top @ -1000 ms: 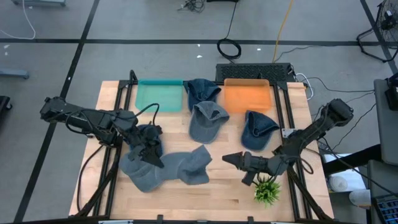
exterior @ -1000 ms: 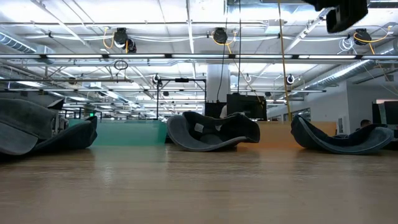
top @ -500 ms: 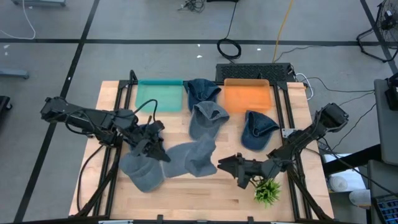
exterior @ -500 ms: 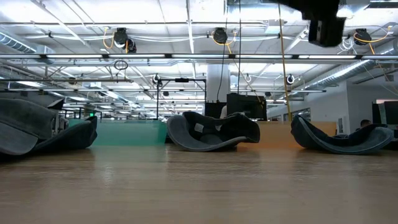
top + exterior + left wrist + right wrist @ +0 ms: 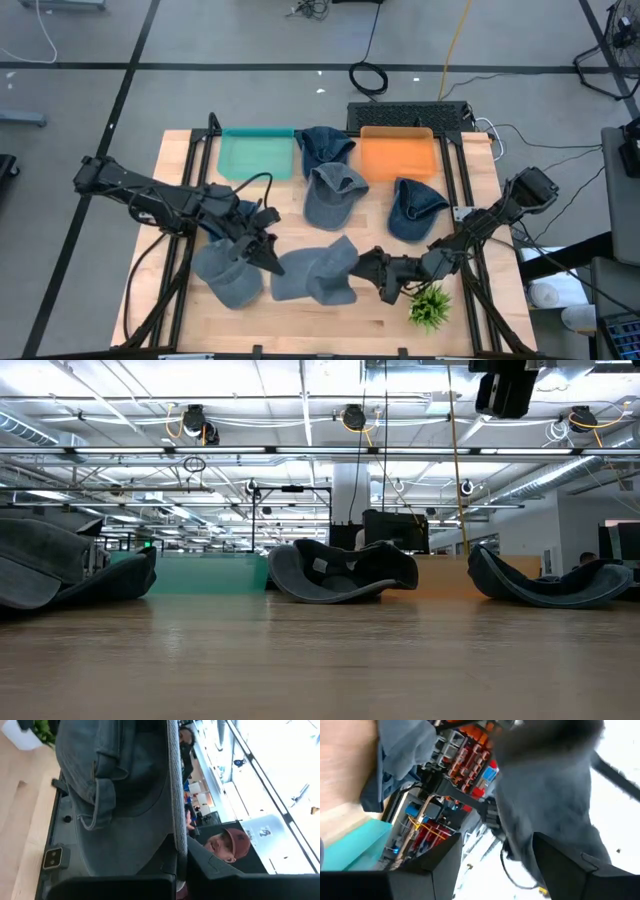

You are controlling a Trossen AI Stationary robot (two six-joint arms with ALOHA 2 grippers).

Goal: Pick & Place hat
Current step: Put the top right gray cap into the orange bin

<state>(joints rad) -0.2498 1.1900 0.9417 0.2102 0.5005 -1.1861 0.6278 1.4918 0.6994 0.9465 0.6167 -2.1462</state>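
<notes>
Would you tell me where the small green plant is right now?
In the high view, the small green plant stands at the table's front right, just beside the right gripper.

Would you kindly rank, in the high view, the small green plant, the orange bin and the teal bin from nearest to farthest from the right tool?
From the right tool:
1. Small green plant, beside it at the front edge.
2. Orange bin, at the table's back.
3. Teal bin, back left.

place: industrial lab | cues: ceiling pipes (image 5: 300, 452), monitors (image 5: 395, 530)
</notes>
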